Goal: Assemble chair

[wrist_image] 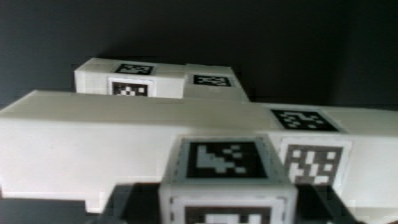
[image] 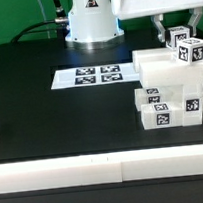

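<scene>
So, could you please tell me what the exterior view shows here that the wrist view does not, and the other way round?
Only the exterior view shows the flat white marker board, the glossy white robot base, the black table and the lower tagged white blocks stacked beneath. Only the wrist view shows, close up, a second tagged white block lying beyond the big one. Both share the wide matte white plastic chair block and the small tagged white square leg, on which the gripper is closing.

The exterior view looks from the front, slightly above the table; it is far. The wrist view is close above the chair parts; both share them.
</scene>
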Robot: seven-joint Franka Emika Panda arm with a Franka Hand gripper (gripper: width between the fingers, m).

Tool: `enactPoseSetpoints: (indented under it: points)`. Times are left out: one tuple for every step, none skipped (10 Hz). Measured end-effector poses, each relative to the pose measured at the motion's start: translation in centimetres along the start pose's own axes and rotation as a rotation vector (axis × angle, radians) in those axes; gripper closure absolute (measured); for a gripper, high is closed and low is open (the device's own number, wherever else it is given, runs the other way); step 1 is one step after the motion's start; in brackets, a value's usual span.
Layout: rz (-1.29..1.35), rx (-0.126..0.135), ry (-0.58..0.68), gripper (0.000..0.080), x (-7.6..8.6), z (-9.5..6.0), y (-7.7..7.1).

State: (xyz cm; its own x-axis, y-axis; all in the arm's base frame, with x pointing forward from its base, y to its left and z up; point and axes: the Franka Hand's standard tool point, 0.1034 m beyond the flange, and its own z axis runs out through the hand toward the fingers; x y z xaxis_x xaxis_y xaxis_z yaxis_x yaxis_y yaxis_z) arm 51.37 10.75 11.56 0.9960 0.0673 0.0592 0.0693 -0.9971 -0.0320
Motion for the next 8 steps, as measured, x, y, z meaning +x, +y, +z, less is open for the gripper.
enactPoseSetpoints:
  points:
    - [0.013,0.0,0.0,0.0514,0.0,0.0,0.0]
    - [0.013,0.0,0.0,0.0514,0.0,0.0,0.0]
    - [0.046,0.002,0.0,0.0514,0.0,0.0,-0.03]
    - [0.122,0.002,0.0,0.0514,-0.01,0.0,-0.05]
    - [0.158,0.002,0.0,0.0514,-0.01,0.01,-0.06]
    - [0.242,0.003,-0.001,0.0513,-0.01,0.01,-0.08]
    - [0.292,0.003,-0.001,0.0513,-0.02,0.02,-0.09]
    - [0.396,0.009,-0.002,0.0512,-0.03,0.02,-0.17]
